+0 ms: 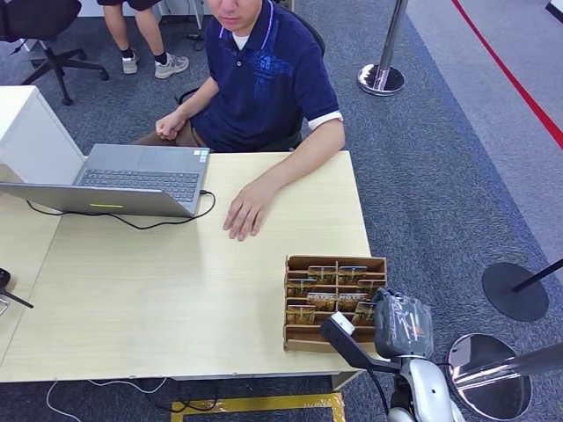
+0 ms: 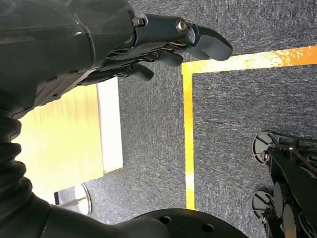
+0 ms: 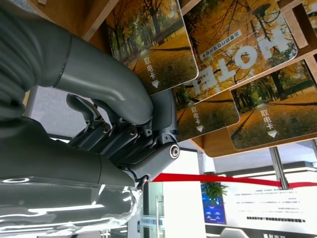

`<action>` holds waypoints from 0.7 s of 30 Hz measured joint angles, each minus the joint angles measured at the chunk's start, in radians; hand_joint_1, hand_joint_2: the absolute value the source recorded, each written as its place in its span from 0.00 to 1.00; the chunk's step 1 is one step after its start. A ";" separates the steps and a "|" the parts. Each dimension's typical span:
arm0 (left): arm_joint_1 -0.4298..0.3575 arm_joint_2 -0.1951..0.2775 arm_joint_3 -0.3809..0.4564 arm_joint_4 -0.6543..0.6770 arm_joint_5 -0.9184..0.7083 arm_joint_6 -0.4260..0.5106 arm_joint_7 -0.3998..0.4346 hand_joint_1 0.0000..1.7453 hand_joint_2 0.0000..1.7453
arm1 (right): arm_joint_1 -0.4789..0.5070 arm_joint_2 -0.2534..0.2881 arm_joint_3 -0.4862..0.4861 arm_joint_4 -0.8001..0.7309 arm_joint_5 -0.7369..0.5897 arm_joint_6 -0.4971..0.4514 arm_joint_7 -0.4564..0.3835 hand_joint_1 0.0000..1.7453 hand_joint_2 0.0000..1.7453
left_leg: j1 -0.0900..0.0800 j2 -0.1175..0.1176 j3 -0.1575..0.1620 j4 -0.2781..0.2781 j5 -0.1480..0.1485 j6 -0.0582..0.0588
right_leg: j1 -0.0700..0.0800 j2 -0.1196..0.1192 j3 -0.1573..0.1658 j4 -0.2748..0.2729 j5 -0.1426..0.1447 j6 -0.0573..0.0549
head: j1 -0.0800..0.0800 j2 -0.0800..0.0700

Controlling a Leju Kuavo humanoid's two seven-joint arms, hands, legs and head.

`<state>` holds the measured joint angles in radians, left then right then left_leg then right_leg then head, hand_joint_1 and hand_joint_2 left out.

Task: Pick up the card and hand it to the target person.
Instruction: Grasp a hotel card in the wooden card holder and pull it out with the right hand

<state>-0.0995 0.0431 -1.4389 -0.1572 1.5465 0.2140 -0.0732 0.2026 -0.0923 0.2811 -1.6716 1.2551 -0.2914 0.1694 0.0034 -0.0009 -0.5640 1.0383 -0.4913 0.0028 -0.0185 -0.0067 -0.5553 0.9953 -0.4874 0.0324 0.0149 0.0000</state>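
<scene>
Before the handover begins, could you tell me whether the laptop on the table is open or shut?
Open. The laptop has its lid raised, and its keyboard shows in the head view.

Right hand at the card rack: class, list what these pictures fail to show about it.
- Head view: the right hand covers the wooden rack's near corner, hiding any contact with a card.
- Right wrist view: the thumb and index fingertip are in view with a card's edge between them, but how firm the grip is cannot be judged.
</scene>
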 joint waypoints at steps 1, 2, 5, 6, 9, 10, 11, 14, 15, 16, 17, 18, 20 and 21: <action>0.000 0.000 0.000 0.000 0.000 0.000 0.000 0.00 1.00 | 0.000 0.000 0.000 0.000 0.000 0.000 0.000 0.91 1.00 | 0.000 0.000 0.000 0.000 0.000 0.000 | 0.000 0.000 0.000 0.000 0.000 0.000 | 0.000 0.000; 0.000 0.000 0.000 0.000 0.000 0.000 0.000 0.00 1.00 | 0.000 0.000 0.000 0.000 0.000 0.000 0.000 0.91 1.00 | 0.000 0.000 0.000 0.000 0.000 0.000 | 0.000 0.000 0.000 0.000 0.000 0.000 | 0.000 0.000; 0.000 0.000 0.000 0.000 0.000 0.000 0.000 0.00 1.00 | 0.000 0.000 0.000 0.000 0.000 0.000 0.000 0.91 1.00 | 0.000 0.000 0.000 0.000 0.000 0.000 | 0.000 0.000 0.000 0.000 0.000 0.000 | 0.000 0.000; 0.000 0.000 0.000 0.000 0.000 0.000 0.000 0.00 1.00 | 0.000 0.000 0.000 0.000 0.000 0.000 0.000 0.91 1.00 | 0.000 0.000 0.000 0.000 0.000 0.000 | 0.000 0.000 0.000 0.000 0.000 0.000 | 0.000 0.000; 0.000 0.000 0.000 0.000 0.000 0.000 0.000 0.00 1.00 | 0.000 0.000 0.000 0.000 0.000 0.000 0.000 0.91 1.00 | 0.000 0.000 0.000 0.000 0.000 0.000 | 0.000 0.000 0.000 0.000 0.000 0.000 | 0.000 0.000; 0.000 0.000 0.000 0.000 0.000 0.000 0.000 0.00 1.00 | 0.000 0.000 0.000 0.000 0.000 0.000 0.000 0.91 1.00 | 0.000 0.000 0.000 0.000 0.000 0.000 | 0.000 0.000 0.000 0.000 0.000 0.000 | 0.000 0.000; 0.000 0.000 0.000 0.000 0.000 0.000 0.000 0.00 1.00 | 0.000 0.000 0.000 0.000 0.000 0.000 0.000 0.91 1.00 | 0.000 0.000 0.000 0.000 0.000 0.000 | 0.000 0.000 0.000 0.000 0.000 0.000 | 0.000 0.000; 0.000 0.000 0.000 0.000 0.000 0.000 0.000 0.00 1.00 | 0.000 0.000 -0.001 -0.001 0.000 -0.002 0.000 0.91 1.00 | 0.000 0.000 0.000 0.000 0.000 0.000 | 0.000 0.000 0.000 0.000 0.000 0.000 | 0.000 0.000; 0.000 0.000 0.000 0.000 0.000 0.000 0.000 0.00 1.00 | 0.000 0.000 -0.002 -0.002 0.000 -0.005 -0.001 0.91 1.00 | 0.000 0.000 0.000 0.000 0.000 0.000 | 0.000 0.000 0.000 0.000 0.000 0.000 | 0.000 0.000; 0.000 0.000 0.000 0.000 0.000 0.000 0.000 0.00 1.00 | 0.000 0.000 -0.003 -0.004 -0.001 -0.009 -0.002 0.91 1.00 | 0.000 0.000 0.000 0.000 0.000 0.000 | 0.000 0.000 0.000 0.000 0.000 0.000 | 0.000 0.000; 0.000 0.000 0.000 0.000 0.000 0.000 0.000 0.00 1.00 | 0.000 0.000 -0.005 -0.008 -0.001 -0.014 -0.005 0.91 1.00 | 0.000 0.000 0.000 0.000 0.000 0.000 | 0.000 0.000 0.000 0.000 0.000 0.000 | 0.000 0.000; 0.000 0.000 0.000 0.000 0.000 0.000 0.000 0.00 1.00 | 0.000 0.000 -0.006 -0.014 -0.001 -0.019 -0.007 0.91 1.00 | 0.000 0.000 0.000 0.000 0.000 0.000 | 0.000 0.000 0.000 0.000 0.000 0.000 | 0.000 0.000; 0.000 0.000 0.000 0.000 0.000 0.000 0.000 0.00 1.00 | 0.000 0.000 -0.008 -0.026 -0.001 -0.025 -0.011 0.91 1.00 | 0.000 0.000 0.000 0.000 0.000 0.000 | 0.000 0.000 0.000 0.000 0.000 0.000 | 0.000 0.000; 0.000 0.000 0.000 0.000 0.000 0.000 0.000 0.00 1.00 | 0.000 0.000 -0.008 -0.030 -0.001 -0.026 -0.012 0.90 1.00 | 0.000 0.000 0.000 0.000 0.000 0.000 | 0.000 0.000 0.000 0.000 0.000 0.000 | 0.000 0.000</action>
<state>-0.0994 0.0431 -1.4389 -0.1572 1.5465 0.2140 -0.0731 0.2028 -0.0923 0.2731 -1.7018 1.2539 -0.3172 0.1576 0.0034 -0.0009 -0.5642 1.0383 -0.4917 0.0031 -0.0185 -0.0067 -0.5552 0.9951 -0.4879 0.0326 0.0149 0.0000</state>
